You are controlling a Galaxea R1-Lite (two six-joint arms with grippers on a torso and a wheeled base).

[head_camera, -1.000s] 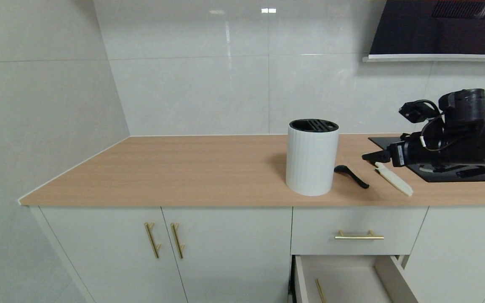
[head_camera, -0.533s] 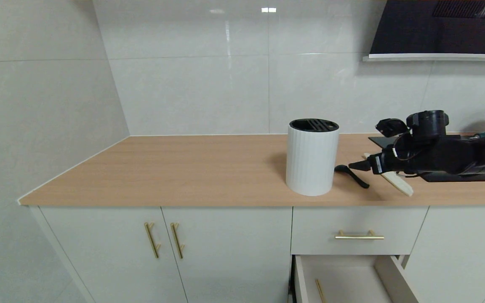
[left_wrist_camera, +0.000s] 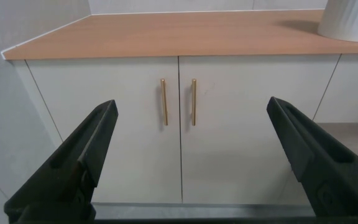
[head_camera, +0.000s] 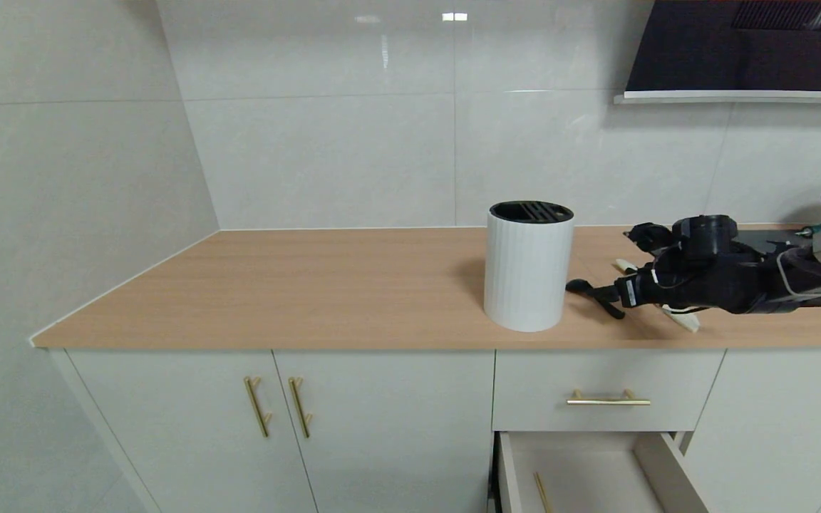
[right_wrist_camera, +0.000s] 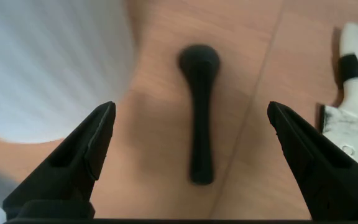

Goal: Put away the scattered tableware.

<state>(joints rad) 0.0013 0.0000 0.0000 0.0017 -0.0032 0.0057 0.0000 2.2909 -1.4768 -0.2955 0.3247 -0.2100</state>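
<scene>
Right pincer (right_wrist_camera: 190, 124) is spread wide open with nothing in it, hovering low over the counter (head_camera: 311, 285) with its fingers either side of the black spoon (right_wrist_camera: 201, 124). From where I'm standing the spoon lies flat on the wood, bowl end pointing away from the arm. It's just beside the white ribbed holder (head_camera: 527, 274) on one side, with a white utensil (right_wrist_camera: 353, 81) with black bands a little apart on the other.

My guess on handling: that spoon looks like light, stiff plastic, so weight is no issue, but it's thin and sits flush on a smooth top. Fingers closing on it could easily skid it sideways or flip it. I'd pinch across the narrow handle around the middle, not the fat bowl end, and come down nearly to the wood before closing. The holder is close, so the finger on that side hasn't much room. The white piece looks longer and wider, so it probably needs a grip across its width too.

Can't tell if things are meant for the slotted top of the holder or for the drawer (head_camera: 581, 470) standing open below.

Left pincer (left_wrist_camera: 191, 106) is released as well, parked low facing the cupboard doors (left_wrist_camera: 179, 124), well away from all this.
</scene>
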